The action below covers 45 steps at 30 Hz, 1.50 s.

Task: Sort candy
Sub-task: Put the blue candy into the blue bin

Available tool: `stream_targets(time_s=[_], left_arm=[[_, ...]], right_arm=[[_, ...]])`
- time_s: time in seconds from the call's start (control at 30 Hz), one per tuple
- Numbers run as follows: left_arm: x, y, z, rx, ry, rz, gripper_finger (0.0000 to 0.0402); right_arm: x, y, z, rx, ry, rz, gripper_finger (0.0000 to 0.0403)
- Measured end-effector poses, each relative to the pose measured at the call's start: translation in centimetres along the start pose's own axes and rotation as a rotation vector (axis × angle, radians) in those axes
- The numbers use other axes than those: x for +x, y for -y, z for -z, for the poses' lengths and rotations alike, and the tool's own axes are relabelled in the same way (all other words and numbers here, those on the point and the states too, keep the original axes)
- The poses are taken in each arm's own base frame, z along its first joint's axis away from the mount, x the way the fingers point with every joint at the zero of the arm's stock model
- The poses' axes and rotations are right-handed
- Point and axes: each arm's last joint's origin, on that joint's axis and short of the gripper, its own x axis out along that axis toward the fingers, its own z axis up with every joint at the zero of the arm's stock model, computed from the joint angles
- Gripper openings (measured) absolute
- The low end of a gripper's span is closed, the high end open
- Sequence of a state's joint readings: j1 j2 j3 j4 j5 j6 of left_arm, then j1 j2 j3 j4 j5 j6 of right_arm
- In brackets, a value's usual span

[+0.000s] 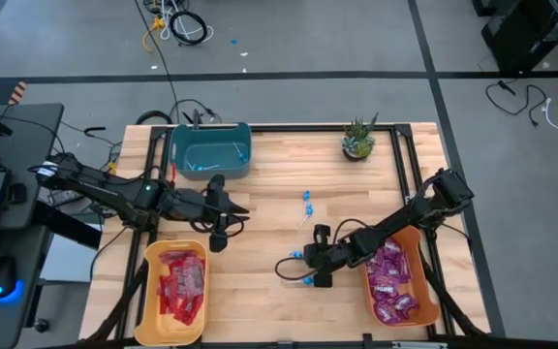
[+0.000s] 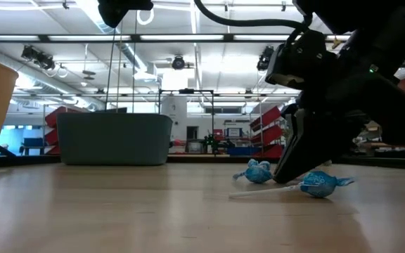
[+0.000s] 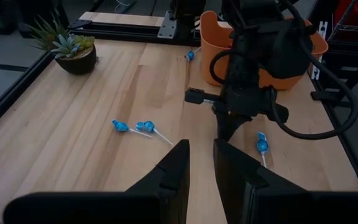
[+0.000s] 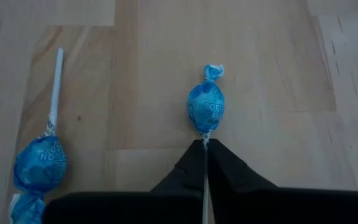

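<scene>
Table [image 1: 269, 170]: pale wood, black frame.

Left arm [image 1: 105, 189]: reaches in from the left edge. Left gripper [image 1: 223, 233] hangs between teal bin and yellow bin, fingers [image 3: 173, 171] slightly apart, nothing between them.

Right arm [image 1: 405, 218]: slants from the right edge toward table centre. Right gripper [image 1: 319, 278] is down at the wood just left of the orange bin, fingers [image 4: 229, 171] together on the white stick of a blue lollipop [image 4: 206, 107]; the stick runs between the pads, the wrapped head lies on the wood just past the tips.

Teal bin [image 1: 210, 148]: back left; holds a few blue lollipops.

Orange bin [image 1: 424, 262]: front right, holds purple packets [image 1: 392, 281].

Yellow bin [image 1: 153, 291]: front left, holds red packets [image 1: 182, 281].

Plant [image 1: 358, 139]: small pot, back right.

Loose lollipops: one [image 4: 39, 163] lying beside the gripped one; a pair [image 1: 307, 202] near table centre, well apart from both grippers.
</scene>
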<state>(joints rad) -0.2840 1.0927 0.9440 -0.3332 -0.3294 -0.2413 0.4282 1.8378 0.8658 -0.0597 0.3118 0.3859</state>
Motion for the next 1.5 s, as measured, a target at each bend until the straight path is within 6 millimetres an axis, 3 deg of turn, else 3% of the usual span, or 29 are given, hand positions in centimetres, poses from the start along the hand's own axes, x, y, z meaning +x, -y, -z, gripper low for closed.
stream_targets(time_s=[0.2,0.5,0.87,1.2,1.5], left_arm=[[0.0,0.0,0.0,0.0,0.0,0.0,0.0075],[0.0,0.0,0.0,0.024,0.0,0.0,0.0075],[0.7,0.3,0.3,0.038,-0.029,0.015,0.0075],[4.3,1.7,1.5,0.081,-0.099,0.102,0.0075],[4.8,1.9,1.1,0.065,-0.044,0.107,0.0087]], right_arm=[[-0.6,0.1,-0.3,-0.006,0.018,0.002,0.0002],[-3.6,0.6,-2.1,-0.01,0.147,0.03,0.0],[-7.3,1.2,-5.5,-0.031,0.448,0.051,0.0],[-7.8,2.8,-7.4,-0.006,0.582,0.072,0.0],[-8.0,2.9,-8.0,-0.048,0.643,0.059,0.0]])
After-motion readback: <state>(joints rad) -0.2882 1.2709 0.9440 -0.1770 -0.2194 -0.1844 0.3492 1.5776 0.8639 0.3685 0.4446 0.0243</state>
